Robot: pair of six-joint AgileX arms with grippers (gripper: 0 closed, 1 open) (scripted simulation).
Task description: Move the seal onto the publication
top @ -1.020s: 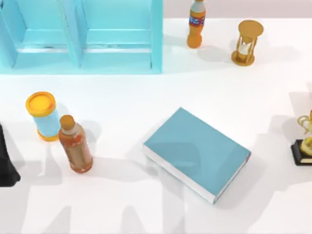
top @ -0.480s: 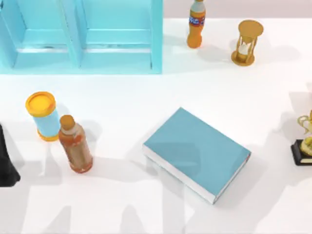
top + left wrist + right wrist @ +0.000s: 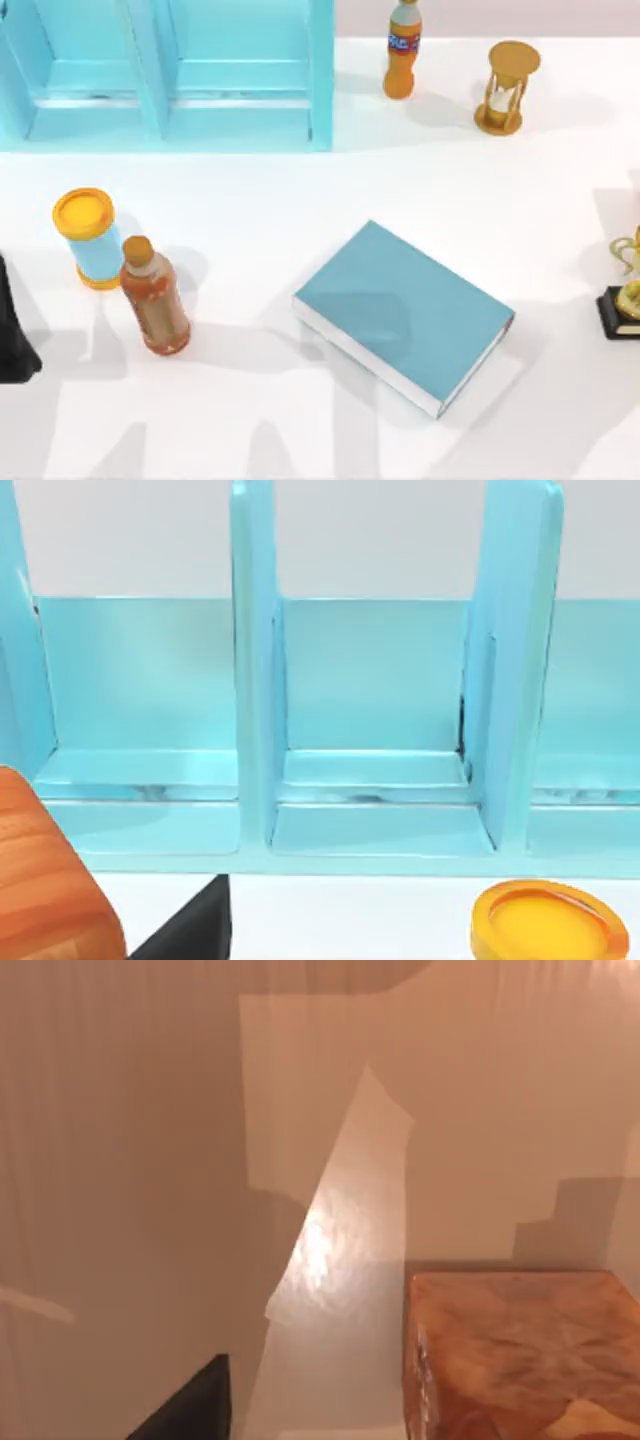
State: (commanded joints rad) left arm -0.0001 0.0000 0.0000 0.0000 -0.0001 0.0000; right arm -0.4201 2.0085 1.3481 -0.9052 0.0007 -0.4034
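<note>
The book (image 3: 405,315) lay closed and flat on the table (image 3: 300,200), with its white page edges to the near side. Far behind it to the left stood the cabinet (image 3: 165,75), whose open compartments faced the book. Left of the book stood a capped bottle (image 3: 154,296) with brown-orange drink inside, and just behind this bottle a blue can (image 3: 88,238) shut by a yellow lid. Behind the book stood a second bottle (image 3: 402,48) with orange drink, and to the right of it an hourglass (image 3: 507,87) holding white sand. A trophy (image 3: 625,290) stood right of the book, at the table edge. The left arm (image 3: 12,335) waited far left of the book. In the right wrist view the seal (image 3: 520,1355) was very near the camera, beside a dark part of the right gripper (image 3: 190,1405); where it stood from the book I could not tell. Whether either gripper was closed or apart I also could not tell.
</note>
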